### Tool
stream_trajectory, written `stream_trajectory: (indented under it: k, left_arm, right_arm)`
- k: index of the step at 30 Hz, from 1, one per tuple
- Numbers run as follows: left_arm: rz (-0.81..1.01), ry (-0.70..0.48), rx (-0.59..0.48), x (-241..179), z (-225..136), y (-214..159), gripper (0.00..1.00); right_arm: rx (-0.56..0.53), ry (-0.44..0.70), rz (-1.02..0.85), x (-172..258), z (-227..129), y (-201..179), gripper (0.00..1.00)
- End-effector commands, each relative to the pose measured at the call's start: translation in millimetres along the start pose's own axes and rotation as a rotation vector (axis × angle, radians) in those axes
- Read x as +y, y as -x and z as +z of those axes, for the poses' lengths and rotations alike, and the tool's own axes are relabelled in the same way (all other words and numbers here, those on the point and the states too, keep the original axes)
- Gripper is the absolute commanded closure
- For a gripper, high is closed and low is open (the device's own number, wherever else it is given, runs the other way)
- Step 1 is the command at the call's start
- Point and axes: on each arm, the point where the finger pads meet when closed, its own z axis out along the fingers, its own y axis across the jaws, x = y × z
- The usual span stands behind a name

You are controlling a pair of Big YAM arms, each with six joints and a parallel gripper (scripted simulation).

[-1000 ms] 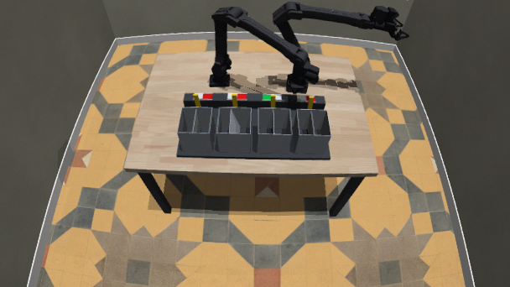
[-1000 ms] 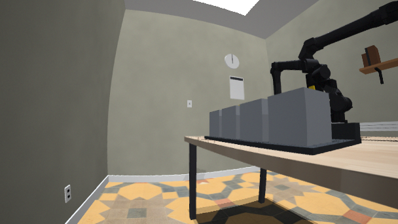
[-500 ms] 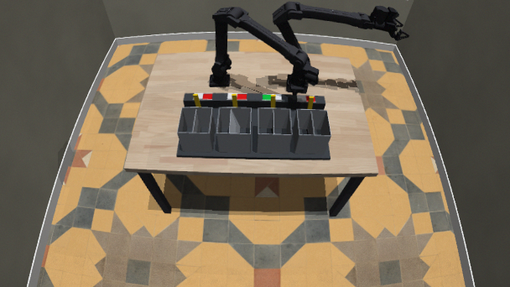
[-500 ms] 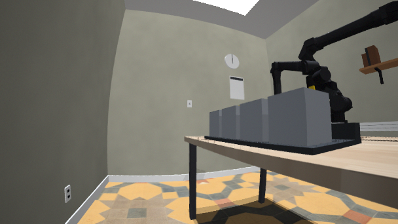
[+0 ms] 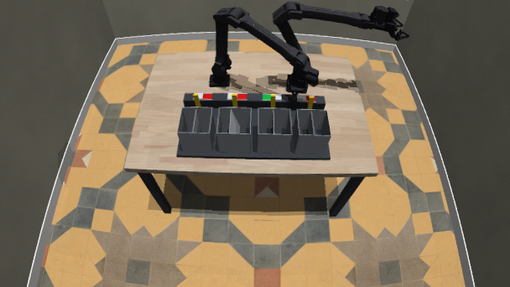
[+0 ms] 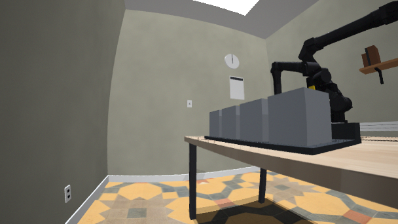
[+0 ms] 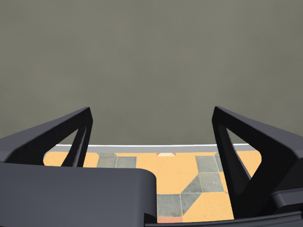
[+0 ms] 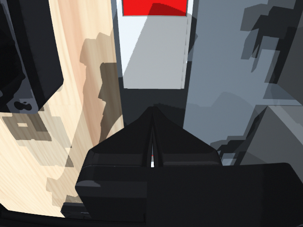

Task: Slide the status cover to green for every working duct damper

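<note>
grey dampers (image 5: 235,143) (image 6: 287,118), four of them, are what we see in the middle of the top picture, standing on the wooden table (image 5: 157,147) (image 6: 376,160). just behind them, yellow sticks (image 5: 234,101) poke up by the slider row (image 5: 220,103). going left to right, we see red, red, green, red. our right gripper (image 5: 294,96) (image 8: 152,113) is shut with nothing in it, near the last slider's white cover (image 8: 153,53). far off, at the upper right, our left gripper (image 5: 403,31) (image 7: 152,113) is wide open.

Right gripper (image 5: 294,100) (image 8: 152,108) slightly lower
</note>
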Motion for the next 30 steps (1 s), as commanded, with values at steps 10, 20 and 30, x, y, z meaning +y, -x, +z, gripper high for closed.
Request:
stream_trajectory:
  k: [10, 20, 30]
  left_arm:
    - [-0.009, -0.007, -0.084, -4, 3, 46, 0.00]
    - [-0.009, -0.007, -0.084, -4, 3, 46, 0.00]
    - [-0.009, -0.007, -0.084, -4, 3, 46, 0.00]
  right_arm:
    - [-0.026, -0.012, 0.014, -10, -3, 12, 1.00]
    - [-0.020, -0.009, 0.014, -9, -1, 10, 1.00]
    - [-0.040, -0.019, 0.014, -15, -9, 20, 1.00]
